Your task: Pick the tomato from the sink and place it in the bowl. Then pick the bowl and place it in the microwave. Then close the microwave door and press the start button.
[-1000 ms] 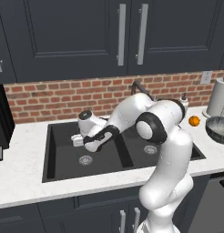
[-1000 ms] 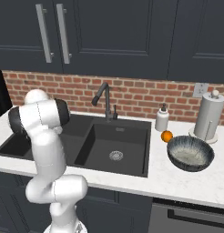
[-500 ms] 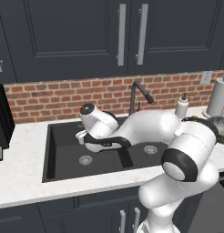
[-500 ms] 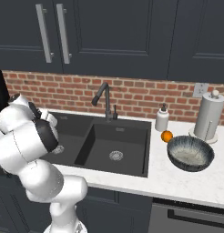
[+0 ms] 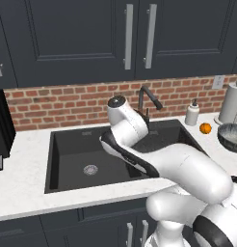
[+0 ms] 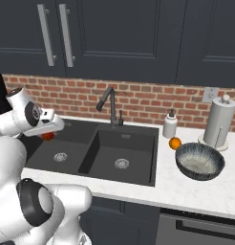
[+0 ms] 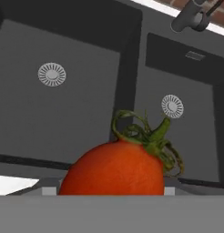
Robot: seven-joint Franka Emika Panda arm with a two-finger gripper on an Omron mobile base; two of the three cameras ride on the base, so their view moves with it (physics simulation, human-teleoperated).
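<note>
The small, glossy red tomato with its curled green stem sits close up in the hand view, lodged in the gripper, whose jaws stand fairly wide around the round fruit. Below it in that view lies the matte black double-basin sink, each flat-bottomed basin with a round, ribbed silver drain. In the right base view the tomato shows as a red spot just under the white hand, raised above the left basin of the sink.

The dark gooseneck faucet rises from the back rim of the sink, in front of a rough red brick backsplash. On the pale speckled stone counter to the right of the sink stands the round, deep bowl, finely ribbed in grey and white outside and pale inside. Just beside its far rim lies a small orange fruit, and near that a white soap dispenser bottle and an upright white paper towel roll. Smooth dark cabinet doors with slim metal bar handles hang above.
</note>
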